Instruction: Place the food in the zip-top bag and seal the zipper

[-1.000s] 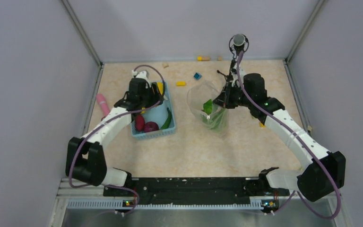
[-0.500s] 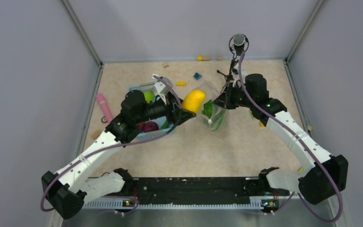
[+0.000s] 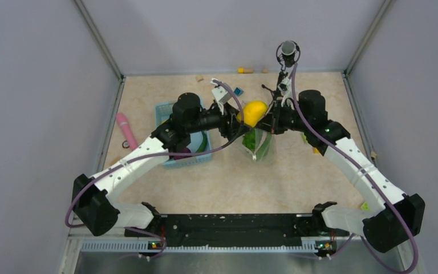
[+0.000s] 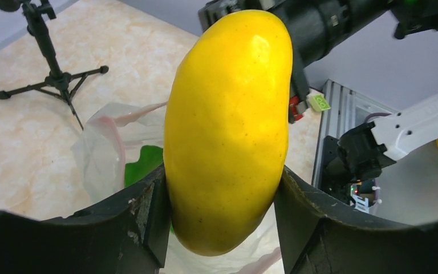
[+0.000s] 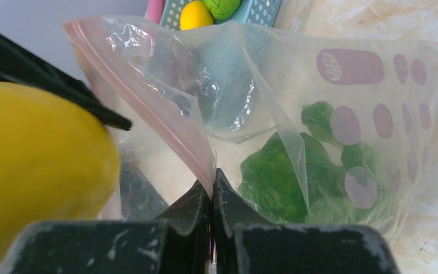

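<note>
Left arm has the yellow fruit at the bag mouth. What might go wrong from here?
1. The yellow fruit in the left tool looks wide against the bag mouth, which the right tool holds up at only one spot on the zipper. The fruit may catch the slack rim and fold it shut.
2. That pinch is thin, so a push from the fruit might pull the film free and let the bag slump.
3. Released off-centre, the fruit could drop outside.

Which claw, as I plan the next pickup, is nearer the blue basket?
Left. The left claw, holding the yellow fruit, is on the bag's basket side; right claw pinches its far side.
</note>
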`<state>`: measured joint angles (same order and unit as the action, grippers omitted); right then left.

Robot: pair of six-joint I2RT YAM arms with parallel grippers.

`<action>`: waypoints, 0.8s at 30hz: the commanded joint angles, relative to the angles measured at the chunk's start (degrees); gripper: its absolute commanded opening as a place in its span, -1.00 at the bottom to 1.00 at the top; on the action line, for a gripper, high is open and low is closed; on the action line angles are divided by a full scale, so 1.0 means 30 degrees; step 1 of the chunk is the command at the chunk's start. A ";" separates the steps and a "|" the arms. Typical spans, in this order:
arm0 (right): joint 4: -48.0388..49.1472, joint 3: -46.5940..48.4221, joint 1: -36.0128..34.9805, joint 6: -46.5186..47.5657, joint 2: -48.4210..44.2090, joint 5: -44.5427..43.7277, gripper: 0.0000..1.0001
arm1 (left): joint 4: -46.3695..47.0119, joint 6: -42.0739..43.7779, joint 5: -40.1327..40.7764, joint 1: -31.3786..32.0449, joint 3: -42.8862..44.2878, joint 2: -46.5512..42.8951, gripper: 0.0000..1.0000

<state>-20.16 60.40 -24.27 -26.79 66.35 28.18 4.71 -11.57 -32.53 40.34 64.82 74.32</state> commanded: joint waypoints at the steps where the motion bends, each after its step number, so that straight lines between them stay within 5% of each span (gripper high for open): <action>1: 0.0517 0.0185 -0.0143 -0.0260 -0.0849 0.0367 -1.00 | -0.0403 0.1430 0.0888 0.0071 0.0542 0.0207 -0.66; 3: 0.0525 0.0197 -0.0144 -0.0349 -0.1074 0.0229 -1.00 | -0.1011 0.1818 0.1559 0.0068 0.0569 0.0195 -0.48; 10: 0.0124 0.0717 -0.0143 -0.0373 -0.1536 -0.0005 -1.00 | -0.1482 0.1934 0.2434 0.0064 0.0395 -0.0264 0.90; 19: -0.0418 0.1274 -0.0144 -0.0012 -0.1803 -0.0497 -1.00 | -0.2367 0.0771 0.3052 0.0065 0.0057 -0.1478 0.97; 24: -0.0619 0.1162 -0.0159 0.0271 -0.1857 -0.0844 -1.00 | -0.3570 -0.0724 0.8824 0.0038 -0.0884 -0.3332 0.97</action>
<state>-22.50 60.88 -24.27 -27.16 62.52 26.76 -3.88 -9.78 -20.16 40.53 63.99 69.63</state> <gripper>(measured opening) 0.003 0.983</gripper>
